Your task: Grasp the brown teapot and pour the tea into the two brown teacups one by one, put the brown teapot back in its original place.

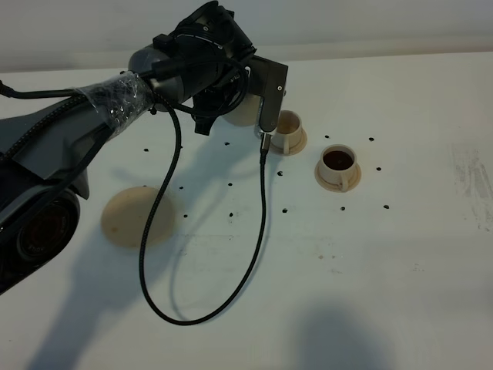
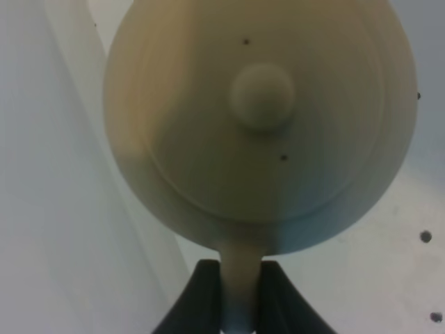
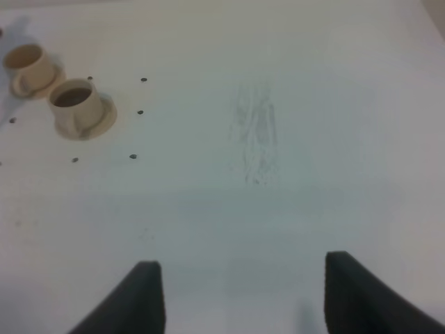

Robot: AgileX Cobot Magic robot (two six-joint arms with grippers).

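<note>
Teapot (image 2: 261, 125) is held up off the counter (image 1: 400, 254), just beside the far cup (image 1: 289, 128). Left jaws pinch its handle (image 2: 240, 278). We see the lid knob (image 2: 262, 96) face-on from the left wrist. Near cup (image 1: 337, 163) holds dark tea. The far cup looks pale inside. Coaster (image 1: 139, 216) lies well apart, under the left arm (image 1: 69, 131). Right jaws are spread over the counter.

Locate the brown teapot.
The brown teapot is held by its handle in the left gripper, upper centre of the high view, just left of the left teacup.
</note>
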